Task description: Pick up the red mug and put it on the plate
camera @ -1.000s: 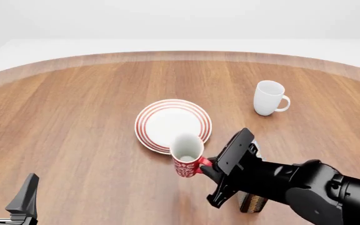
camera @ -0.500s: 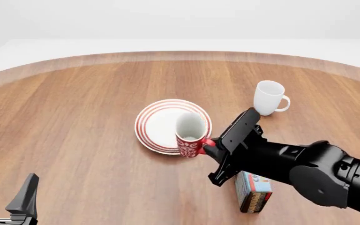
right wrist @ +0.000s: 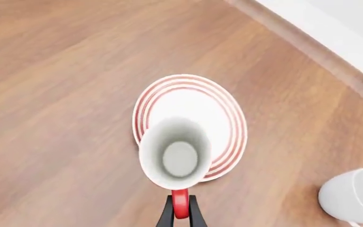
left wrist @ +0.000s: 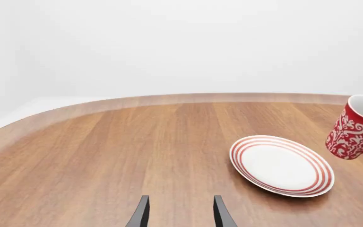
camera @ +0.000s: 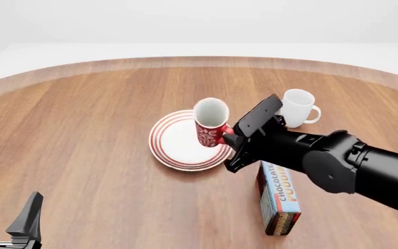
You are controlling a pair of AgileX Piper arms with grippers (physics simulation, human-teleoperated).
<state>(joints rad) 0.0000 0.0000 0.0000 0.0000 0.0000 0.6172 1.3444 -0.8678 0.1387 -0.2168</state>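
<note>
A: Wood table (camera: 81,129) fills the front view, pale wall behind. Biggest thing moving is your right arm, coming in from the right w/ the load.

B: And the plate?

A: Plate (camera: 174,142), white w/ red rings, sits mid-table. You're carrying the red mug (camera: 211,122) in the air; the left wrist view shows it clear of the wood, just beside the plate's rim and tilted a bit. Right gripper (right wrist: 180,213) is clamped on the red loop handle, fingers tight either side of it.

B: How do I finish it clean?

A: Right wrist cam shows the mug mouth over the plate's near edge, not the centre. I'd carry it further over the white middle, level it so the base is flat, then lower slowly. Don't release until the base looks seated, or it may tip onto the rim.

B: Anything near?

A: White mug (camera: 297,107) stands past your wrist, well apart from the plate. Pudding box (camera: 278,196) lies below the forearm, so watch it as you lower.

B: Left side?

A: Left gripper (camera: 9,211) is parked at the near-left edge, fingers apart, holding nothing.
</note>
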